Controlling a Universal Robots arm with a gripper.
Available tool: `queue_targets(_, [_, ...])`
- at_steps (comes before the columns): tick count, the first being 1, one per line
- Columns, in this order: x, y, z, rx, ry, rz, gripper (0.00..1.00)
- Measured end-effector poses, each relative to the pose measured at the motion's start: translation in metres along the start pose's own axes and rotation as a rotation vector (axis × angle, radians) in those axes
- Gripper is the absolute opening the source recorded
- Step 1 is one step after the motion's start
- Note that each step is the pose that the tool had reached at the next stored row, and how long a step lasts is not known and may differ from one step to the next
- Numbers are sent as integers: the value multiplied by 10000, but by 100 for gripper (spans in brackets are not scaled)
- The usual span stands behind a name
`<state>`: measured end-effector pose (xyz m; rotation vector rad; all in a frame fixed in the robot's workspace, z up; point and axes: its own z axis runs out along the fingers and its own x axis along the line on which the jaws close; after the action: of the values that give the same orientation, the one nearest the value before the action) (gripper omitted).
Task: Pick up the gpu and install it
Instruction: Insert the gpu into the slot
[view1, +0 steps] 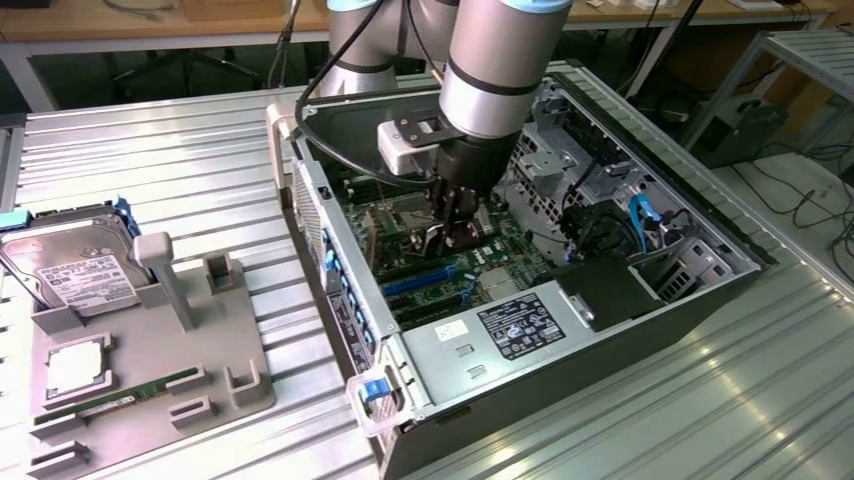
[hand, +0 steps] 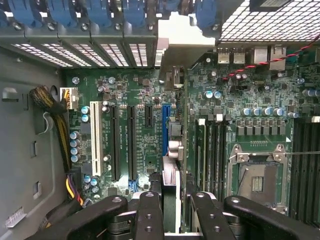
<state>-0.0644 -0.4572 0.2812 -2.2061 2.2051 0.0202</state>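
Note:
My gripper (view1: 447, 228) reaches down into the open computer case (view1: 641, 300), over the green motherboard (view1: 461, 265). In the wrist view my gripper (hand: 170, 212) is shut on the gpu (hand: 171, 185), which shows edge-on between the black fingers (hand: 148, 215). The card runs away from the fingers to its silver bracket (hand: 182, 37) at the case's rear slot openings. It stands just above the motherboard (hand: 135, 90), right beside the long blue slot (hand: 164, 127). Whether its edge touches a slot I cannot tell.
A grey holder (view1: 147, 380) at the exterior view's left carries a hard drive (view1: 74, 265), a CPU (view1: 76, 368) and a RAM stick (view1: 114, 402). Case walls, cables (hand: 55, 120), the power supply (view1: 521, 330) and the CPU socket (hand: 257, 180) surround the card.

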Motion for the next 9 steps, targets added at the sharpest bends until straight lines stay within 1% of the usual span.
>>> queue_targets(2, [0,1,9,-1,24,-2,27])
queue_targets(3, [1,2,10,-1,25,-1,27])
queue_targets(7, [7,31,14,0,21,0,27])
queue_targets(9, [11,36,26,0,6,-1,27])
